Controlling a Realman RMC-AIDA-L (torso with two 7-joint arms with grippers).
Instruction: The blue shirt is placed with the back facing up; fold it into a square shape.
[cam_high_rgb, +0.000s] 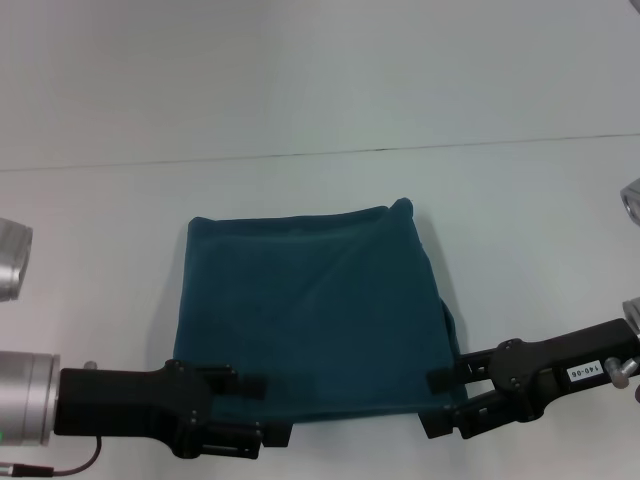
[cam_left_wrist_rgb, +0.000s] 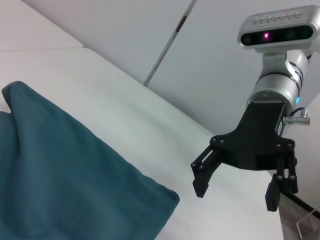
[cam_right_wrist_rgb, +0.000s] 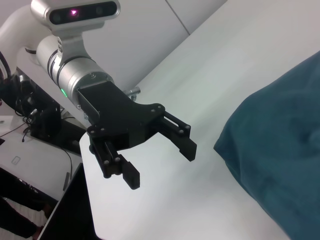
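Nearest us, at the desk's (cam_high_rgb: 90, 260) front edge, both grippers sit low w/ jaws spread wide, holding nothing. Left gripper (cam_high_rgb: 262, 410) is at the shirt's front-left corner, fingers pointing inward along the hem; the right wrist view shows it (cam_right_wrist_rgb: 161, 161) open over bare tabletop, just beside the cloth edge, not touching. Right gripper (cam_high_rgb: 440, 405) mirrors it at the front-right corner; the left wrist view shows it (cam_left_wrist_rgb: 235, 185) open too, apart from the fabric.

Btwn them lies the blue shirt (cam_high_rgb: 320, 310), already folded to a near-square block, flat on the desk approx. centred left-right. Its front edge runs btwn the two grippers; sides slope slightly inward toward the far edge, so no clear long axis. Far-right corner bumps up a little; a small flap of fabric sticks out on the right side near the front. Only plain fabric is up, no print visible.

Open desk surface runs left and right of the shirt and beyond its far edge, up to the desk's back edge; pale wall behind.
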